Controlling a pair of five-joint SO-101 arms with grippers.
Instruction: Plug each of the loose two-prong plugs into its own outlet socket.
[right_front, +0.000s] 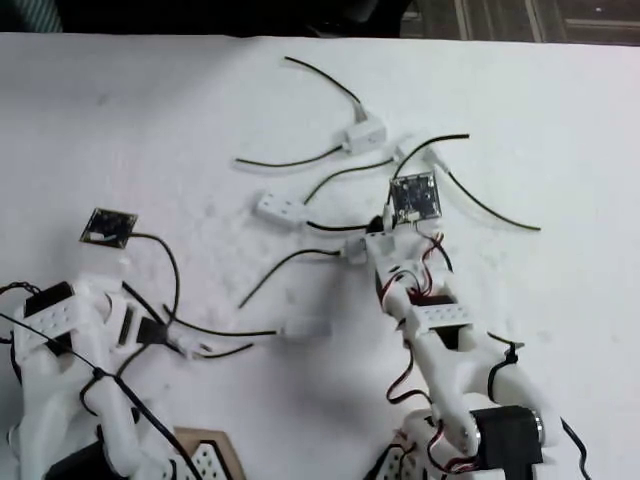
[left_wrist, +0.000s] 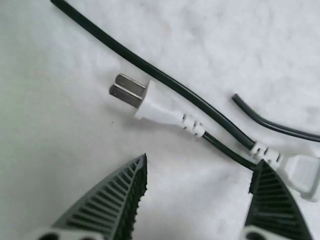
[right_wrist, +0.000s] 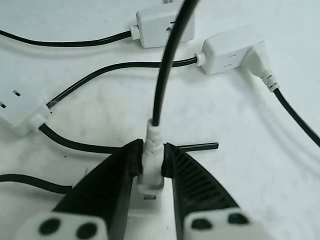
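White moulded plastic, light and a bit slick, on a stiff black cord (left_wrist: 222, 147) that will tug it sideways: so I judge the loose plug (left_wrist: 155, 105) lying flat on the worktop (left_wrist: 45, 130) just ahead of my left pincer (left_wrist: 202, 164), whose jaws stand wide. I would take it by the body, behind the prongs (left_wrist: 127, 90). My right pincer (right_wrist: 152, 150) is clamped on a second plug (right_wrist: 151, 175) by its flat sides.

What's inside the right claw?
A white plug, black cord sticking up, pinched in the right gripper. The fingers cover its sides; its prongs can't be made out.
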